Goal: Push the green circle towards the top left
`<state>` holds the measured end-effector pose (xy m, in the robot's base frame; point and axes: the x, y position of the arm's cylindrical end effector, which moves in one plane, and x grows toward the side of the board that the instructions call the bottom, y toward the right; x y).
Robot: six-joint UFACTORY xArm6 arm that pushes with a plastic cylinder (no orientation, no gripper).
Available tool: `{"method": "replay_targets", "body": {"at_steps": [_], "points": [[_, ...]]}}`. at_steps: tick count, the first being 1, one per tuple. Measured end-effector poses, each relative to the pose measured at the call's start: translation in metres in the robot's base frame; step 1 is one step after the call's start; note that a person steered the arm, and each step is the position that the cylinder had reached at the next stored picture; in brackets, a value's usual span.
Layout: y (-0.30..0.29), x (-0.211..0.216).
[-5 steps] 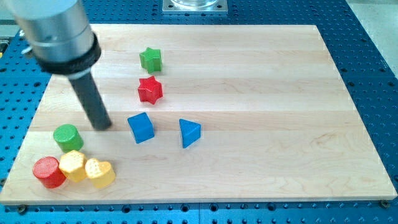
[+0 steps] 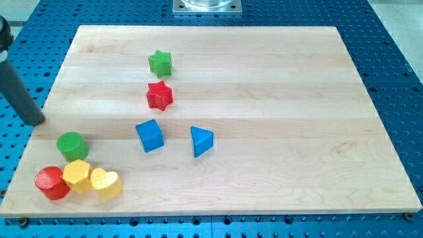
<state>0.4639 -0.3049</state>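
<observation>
The green circle [image 2: 72,145] sits near the board's lower left, just above a yellow hexagon [image 2: 76,176]. My rod comes in from the view's left edge, and my tip [image 2: 36,122] is off the board's left edge, up and to the left of the green circle, apart from it.
A red circle [image 2: 51,183] and a yellow heart [image 2: 106,184] flank the yellow hexagon. A green star [image 2: 160,63], a red star [image 2: 159,96], a blue cube [image 2: 150,135] and a blue triangle [image 2: 201,141] lie mid-board. The wooden board [image 2: 277,99] rests on a blue perforated table.
My rod has moved left, from just up and right of the green circle to beyond the board's left edge. No block has moved.
</observation>
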Motion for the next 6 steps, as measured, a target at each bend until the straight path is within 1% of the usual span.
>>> {"method": "replay_targets", "body": {"at_steps": [2, 3, 4, 5, 6], "points": [[0.001, 0.139], [0.004, 0.152], [0.017, 0.153], [0.055, 0.154], [0.055, 0.154]]}}
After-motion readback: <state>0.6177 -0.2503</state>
